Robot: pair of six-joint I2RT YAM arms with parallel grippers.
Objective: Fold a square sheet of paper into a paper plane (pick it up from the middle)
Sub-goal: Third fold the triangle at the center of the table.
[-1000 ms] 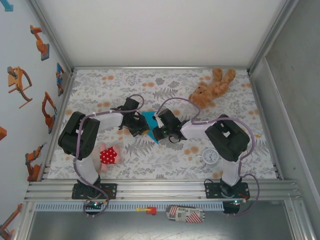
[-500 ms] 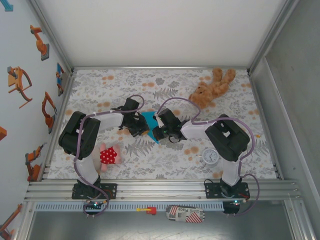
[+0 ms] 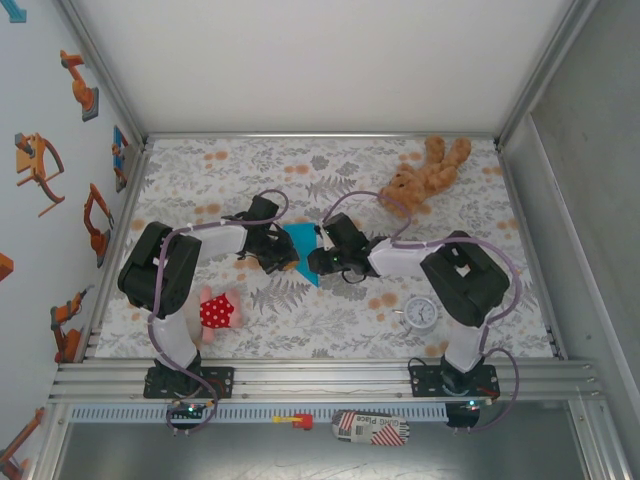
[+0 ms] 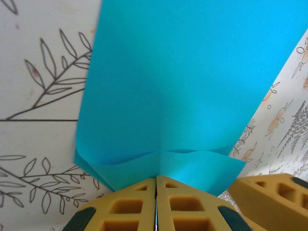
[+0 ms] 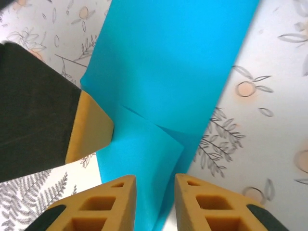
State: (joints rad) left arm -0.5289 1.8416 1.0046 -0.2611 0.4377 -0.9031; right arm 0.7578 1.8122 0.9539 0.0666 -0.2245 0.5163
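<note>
Left jaws clamp the paper [image 4: 178, 86] midway across the desk [image 3: 200, 180], likely anchoring the fold; right jaws stand apart astride its edge.

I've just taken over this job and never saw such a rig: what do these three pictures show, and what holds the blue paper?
Two robot arms are bolted at the near edge of a table with a flowered cloth. One picture looks down from above and behind them. The other two come from a camera on each wrist, with that arm's own yellow fingers at the bottom. On the cloth lie a brown teddy bear, a small round white clock and a red spotted soft toy. Between the arms is the folded turquoise-blue sheet of paper. The left hand is shut on its edge; the right hand has its fingers apart, the paper between them.
</note>
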